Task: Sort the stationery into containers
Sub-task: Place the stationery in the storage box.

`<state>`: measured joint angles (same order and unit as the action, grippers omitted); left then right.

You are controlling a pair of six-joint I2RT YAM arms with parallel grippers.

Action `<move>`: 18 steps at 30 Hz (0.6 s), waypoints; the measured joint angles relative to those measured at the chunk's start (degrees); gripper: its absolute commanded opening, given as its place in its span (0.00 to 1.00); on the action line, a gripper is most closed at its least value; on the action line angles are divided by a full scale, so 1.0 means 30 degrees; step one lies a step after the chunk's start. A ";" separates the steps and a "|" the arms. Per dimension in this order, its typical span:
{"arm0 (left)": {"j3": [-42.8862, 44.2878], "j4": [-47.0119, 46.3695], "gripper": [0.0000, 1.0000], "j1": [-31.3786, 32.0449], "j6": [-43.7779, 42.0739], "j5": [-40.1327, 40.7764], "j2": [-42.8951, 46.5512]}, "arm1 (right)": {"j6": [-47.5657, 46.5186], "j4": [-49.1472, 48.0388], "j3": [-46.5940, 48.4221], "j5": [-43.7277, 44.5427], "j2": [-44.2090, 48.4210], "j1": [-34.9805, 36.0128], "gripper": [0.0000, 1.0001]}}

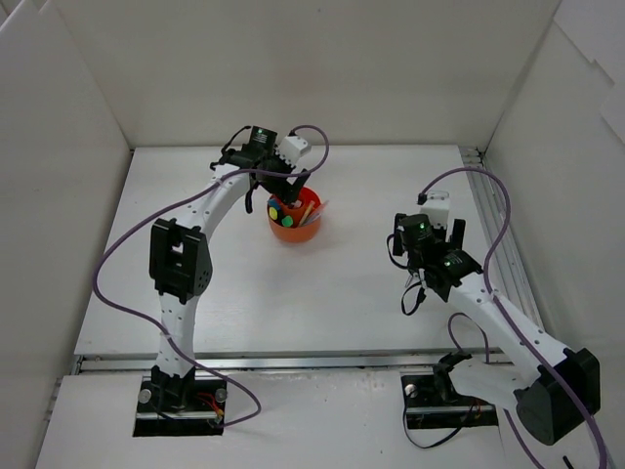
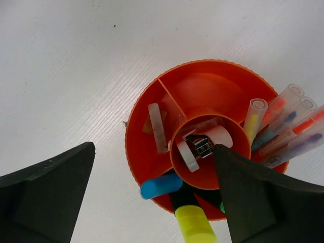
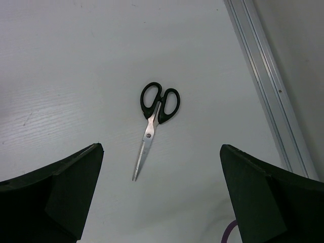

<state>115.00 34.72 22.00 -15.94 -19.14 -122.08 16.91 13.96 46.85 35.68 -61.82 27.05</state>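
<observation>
Nearest: my left gripper [image 2: 154, 152], fingers spread and empty at the lower corners, framing the orange organiser [image 2: 202, 83] at centre frame. Organiser contents: blue-ended highlighter [image 2: 161, 186] and yellow-ended highlighter [image 2: 195, 223] at its lower edge, pens [image 2: 283, 131] at right, white pieces [image 2: 188, 157] in the central well. My right gripper [image 3: 162, 148]: likewise released and empty, with black-handled scissors [image 3: 154, 119] lying closed on the white table [image 3: 61, 61] mid-frame, blades toward lower left.
</observation>
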 measured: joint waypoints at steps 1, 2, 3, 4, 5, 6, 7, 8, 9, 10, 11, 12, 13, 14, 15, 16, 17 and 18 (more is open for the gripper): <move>-0.0087 0.0000 0.99 0.0000 0.0051 0.0022 0.0168 | 0.0211 0.0022 0.0000 0.0029 0.0000 -0.0087 0.98; -0.0255 -0.0007 0.99 0.0000 0.0117 0.0051 0.0459 | 0.0444 0.0073 0.0000 0.0015 -0.0036 -0.0262 0.98; -0.0546 -0.0073 1.00 0.0000 0.0175 0.0066 0.0838 | 0.0648 0.0124 0.0000 0.0000 -0.0095 -0.0444 0.98; -0.1071 -0.0168 0.99 0.0000 0.0328 0.0124 0.1435 | 0.0925 0.0168 0.0000 -0.0036 -0.0226 -0.0721 0.98; -0.1508 -0.0124 0.99 0.0007 0.0459 0.0197 0.2106 | 0.1224 0.0197 0.0000 -0.0102 -0.0437 -0.1064 0.98; -0.2273 -0.0459 0.99 0.0007 0.0634 0.0328 0.2980 | 0.1479 0.0211 0.0007 -0.0248 -0.0714 -0.1428 0.98; -0.3082 -0.0670 0.99 0.0000 0.0882 0.0423 0.4022 | 0.1749 0.0240 0.0022 -0.0503 -0.1107 -0.1851 0.98; -0.3993 -0.1005 0.99 0.0000 0.1202 0.0554 0.5209 | 0.1982 0.0291 0.0087 -0.0838 -0.1574 -0.2346 0.97; -0.5049 -0.1457 1.00 0.0000 0.1581 0.0780 0.6543 | 0.2157 0.0299 0.0182 -0.1093 -0.2047 -0.2827 0.93; -0.6288 -0.1960 0.99 0.0000 0.1974 0.1035 0.8167 | 0.2346 0.0357 0.0335 -0.1464 -0.2652 -0.3395 0.90; -0.7184 -0.2295 1.00 0.0000 0.2310 0.1202 0.9486 | 0.2455 0.0408 0.0510 -0.1770 -0.3140 -0.3832 0.88; -0.8495 -0.3126 0.99 0.0000 0.2725 0.1428 1.1060 | 0.2506 0.0459 0.0758 -0.2178 -0.3767 -0.4393 0.86; -0.9595 -0.3541 0.99 0.0000 0.3104 0.1581 1.2524 | 0.2521 0.0488 0.1093 -0.2586 -0.4422 -0.4947 0.86; -1.0812 -0.4007 0.99 0.0000 0.3628 0.1756 1.4069 | 0.2535 0.0466 0.1413 -0.3067 -0.5042 -0.5486 0.86; -1.1999 -0.4524 0.99 0.0000 0.4153 0.1858 1.5555 | 0.2528 0.0401 0.1705 -0.3504 -0.5683 -0.6047 0.85; -1.3070 -0.5005 0.99 0.0007 0.4612 0.1916 1.6866 | 0.2514 0.0321 0.1909 -0.3920 -0.6222 -0.6557 0.85; -1.4127 -0.5377 0.99 0.0007 0.5158 0.1982 1.8054 | 0.2499 0.0219 0.2033 -0.4262 -0.6666 -0.6965 0.85; -1.5052 -0.5617 0.99 0.0007 0.5676 0.2047 1.8943 | 0.2506 0.0087 0.2106 -0.4568 -0.7147 -0.7344 0.83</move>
<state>69.84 17.87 22.02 1.08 -12.99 -65.25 24.43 14.22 53.17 21.98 -83.26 5.02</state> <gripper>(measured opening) 0.995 0.852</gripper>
